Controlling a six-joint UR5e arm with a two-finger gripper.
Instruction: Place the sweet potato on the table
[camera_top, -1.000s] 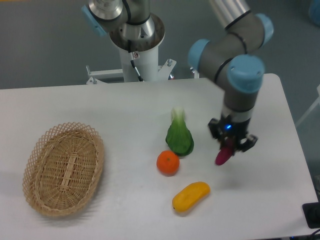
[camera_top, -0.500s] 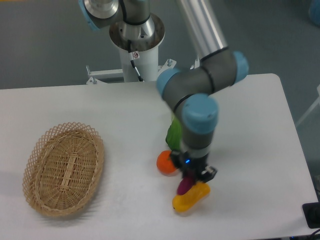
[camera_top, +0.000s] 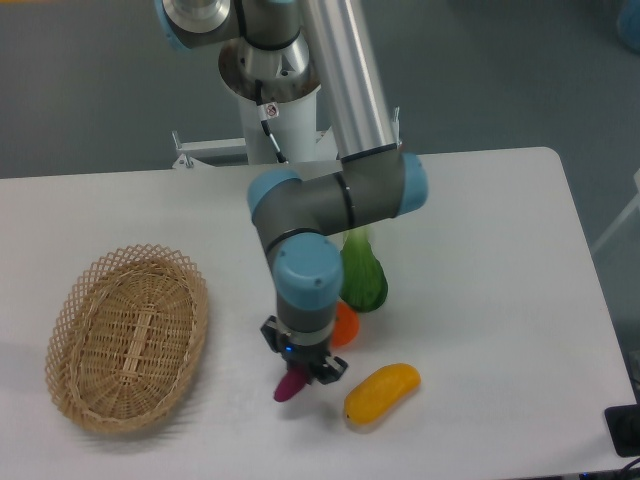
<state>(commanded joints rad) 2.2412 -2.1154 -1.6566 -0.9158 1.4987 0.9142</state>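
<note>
The magenta-purple sweet potato (camera_top: 291, 385) hangs tilted from my gripper (camera_top: 300, 369), which is shut on its upper end. Its lower tip is close to the white table (camera_top: 500, 300), near the front edge; whether it touches the surface I cannot tell. The gripper stands between the wicker basket and the yellow fruit, just in front of the orange.
An oval wicker basket (camera_top: 128, 335) lies at the left. A round orange (camera_top: 345, 324) is partly hidden behind my wrist, with a green leafy vegetable (camera_top: 362, 275) behind it. A yellow-orange oblong fruit (camera_top: 382, 393) lies right of the gripper.
My arm has swept leftward across the table with the sweet potato, from right of the green vegetable, past the yellow fruit, to a spot left of it.
</note>
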